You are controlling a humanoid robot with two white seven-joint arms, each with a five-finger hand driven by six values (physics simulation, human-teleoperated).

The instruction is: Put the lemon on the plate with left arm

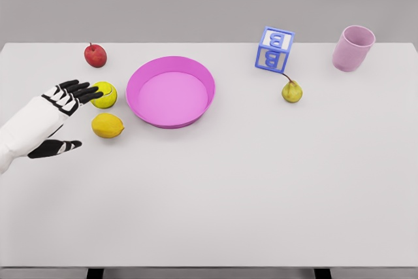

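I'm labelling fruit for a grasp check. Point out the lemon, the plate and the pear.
lemon [108, 125], head view, middle of its skin.
plate [145, 74], head view, left rim.
pear [292, 91], head view, its body.

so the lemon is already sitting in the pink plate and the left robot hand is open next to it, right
Not quite. The head view shows the lemon lying on the white table, left of the pink plate, which holds nothing. The rest stands: the left robot hand is open next to the lemon.
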